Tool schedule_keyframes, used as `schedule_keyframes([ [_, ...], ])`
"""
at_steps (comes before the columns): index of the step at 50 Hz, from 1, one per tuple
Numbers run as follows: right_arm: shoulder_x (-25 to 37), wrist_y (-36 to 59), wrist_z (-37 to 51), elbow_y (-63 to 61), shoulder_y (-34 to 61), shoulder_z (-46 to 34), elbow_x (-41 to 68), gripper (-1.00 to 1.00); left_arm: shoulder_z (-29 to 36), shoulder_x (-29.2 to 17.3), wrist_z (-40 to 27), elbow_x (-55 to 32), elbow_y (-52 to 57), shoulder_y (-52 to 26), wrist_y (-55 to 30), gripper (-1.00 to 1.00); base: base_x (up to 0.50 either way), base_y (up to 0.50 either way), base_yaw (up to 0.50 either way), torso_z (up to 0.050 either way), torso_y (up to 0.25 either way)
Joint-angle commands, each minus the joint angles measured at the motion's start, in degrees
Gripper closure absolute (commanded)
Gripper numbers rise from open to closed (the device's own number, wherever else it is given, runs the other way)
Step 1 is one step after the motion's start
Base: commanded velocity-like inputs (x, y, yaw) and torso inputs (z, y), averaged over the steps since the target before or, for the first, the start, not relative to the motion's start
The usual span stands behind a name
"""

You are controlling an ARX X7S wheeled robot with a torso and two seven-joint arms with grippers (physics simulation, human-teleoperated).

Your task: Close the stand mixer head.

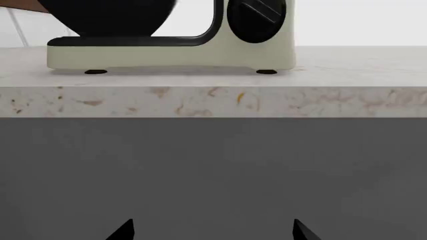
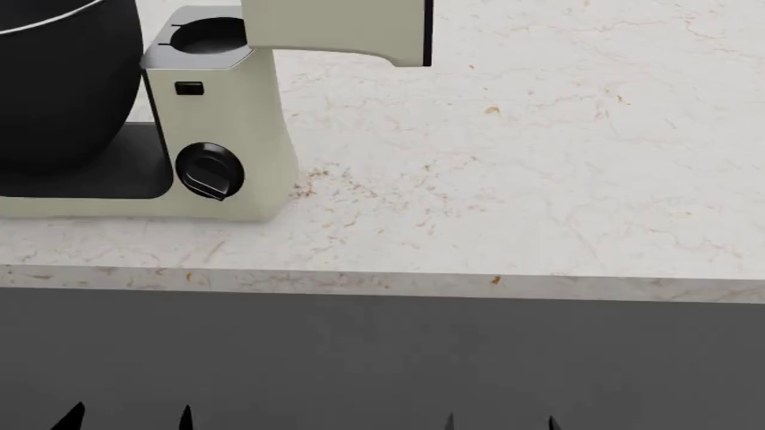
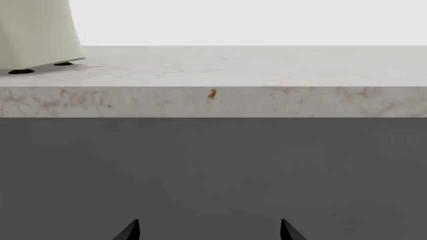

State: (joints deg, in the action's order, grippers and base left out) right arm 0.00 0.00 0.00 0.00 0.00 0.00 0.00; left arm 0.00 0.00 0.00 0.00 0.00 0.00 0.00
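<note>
The stand mixer head is a boxy cream arm with a black end face, tilted up above the cream column with its black knob. The glossy black bowl sits on the mixer base at the left. In the left wrist view the mixer base and knob show, and the head is out of view. My left gripper and right gripper are both open and empty, low in front of the counter's grey front. Their tips also show in the left wrist view and the right wrist view.
The marble counter stretches to the right of the mixer. Its speckled front edge runs across, with a dark grey cabinet front below it. A corner of the mixer base shows in the right wrist view.
</note>
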Motion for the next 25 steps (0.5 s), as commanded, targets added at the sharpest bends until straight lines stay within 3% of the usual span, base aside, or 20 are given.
schedule_keyframes([
  [1,0.54,0.0,0.72,0.0,0.0,-0.72,0.54,-1.0,3.97,-3.39,-3.96,-3.4,-0.03,-0.2,0.0,-1.0,0.0,0.0,0.0,0.0,0.0],
  [2,0.12,-4.97,7.91,-2.58,-6.82,-6.95,-3.53,-1.0,3.81,-3.34,-6.42,-1.04,-7.54,-8.45,-1.07,-1.0,0.0,0.0,0.0,0.0,0.0],
  [5,1.23,-6.64,7.67,-0.64,-6.18,-6.99,1.75,-1.0,2.82,-2.81,-9.43,-0.73,-8.99,-10.76,-1.21,-1.0,0.0,0.0,0.0,0.0,0.0],
  [7,1.71,-6.8,8.27,-0.05,-5.9,-6.88,2.62,-1.0,2.25,-2.5,-10.16,-1.62,-10.56,-10.33,5.61,-1.0,0.0,0.0,0.0,0.0,0.0],
  [12,2.23,-6.7,9.35,-0.43,-5.88,-7.65,3.68,-1.0,2.75,-3.15,-9.53,-3.42,-9.03,-9.6,6.14,-1.0,0.0,0.0,0.0,0.0,0.0],
  [14,2.46,-6.84,9.5,-1.0,-6.03,-8.01,4.15,-1.0,3.2,-3.68,-7.07,-5.54,-8.32,-8.45,11.17,-1.0,0.0,0.0,0.0,0.0,0.0],
  [18,3.1,-7.98,9.22,-1.0,-6.02,-8.84,4.85,-1.0,3.92,-4.45,-8.24,-2.85,-6.31,-7.4,15.39,-1.0,0.0,0.0,0.0,0.05,0.0],
  [21,3.75,-2.38,10.99,-5.77,-5.27,-10.57,1.26,-1.0,3.75,-5.01,-8.54,-3.27,-3.06,-7.21,14.89,-1.0,0.0,0.0,0.0,0.05,0.0],
  [23,4.78,4.82,10.63,-15.14,-3.6,-11.35,-0.07,-1.0,2.58,-5.2,-9.6,-5.23,4.97,-8.96,9.88,-1.0,0.0,0.0,0.0,0.05,0.0],
  [25,5.41,11.75,10.41,-22.97,-0.48,-10.54,0.25,-1.0,2.58,-5.54,-11.25,-2.47,9.34,-11.06,10.2,-1.0,0.0,0.0,0.0,0.05,0.0],
])
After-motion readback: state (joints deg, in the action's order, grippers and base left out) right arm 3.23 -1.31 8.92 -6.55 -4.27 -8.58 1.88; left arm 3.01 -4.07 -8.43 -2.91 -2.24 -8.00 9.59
